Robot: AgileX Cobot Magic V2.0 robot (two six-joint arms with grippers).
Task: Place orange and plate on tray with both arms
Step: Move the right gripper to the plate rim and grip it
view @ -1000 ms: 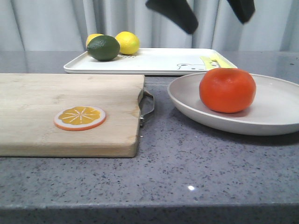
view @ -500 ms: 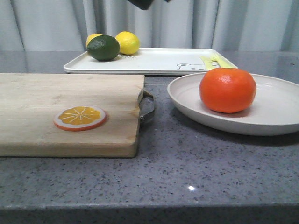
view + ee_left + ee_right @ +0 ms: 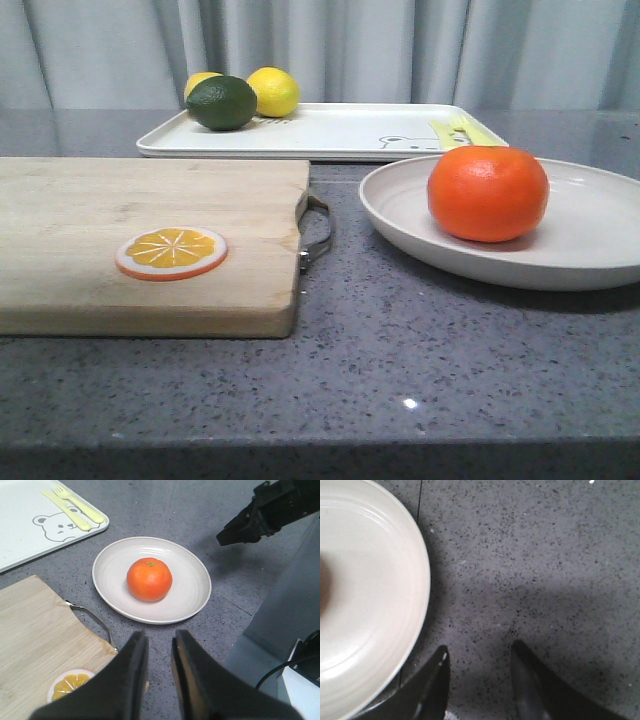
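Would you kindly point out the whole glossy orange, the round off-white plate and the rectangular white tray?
Whole glossy orange [image 3: 488, 194], front view, middle of its skin.
Round off-white plate [image 3: 600, 225], front view, bare inner surface.
Rectangular white tray [image 3: 340, 130], front view, bare floor.

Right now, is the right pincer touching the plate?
Apart. The left wrist view shows the right pincer hanging off to the side of the plate, with bare counter between them; the orange sits untouched on it.

My left gripper [image 3: 156, 652]: two matte black fingers [image 3: 131, 670], smooth, tapering to rounded tips. Right gripper [image 3: 479, 656] same black plastic, curved pointed tips. From the left wrist camera I see the right arm [image 3: 272, 507]: blocky black housing, angular edges.
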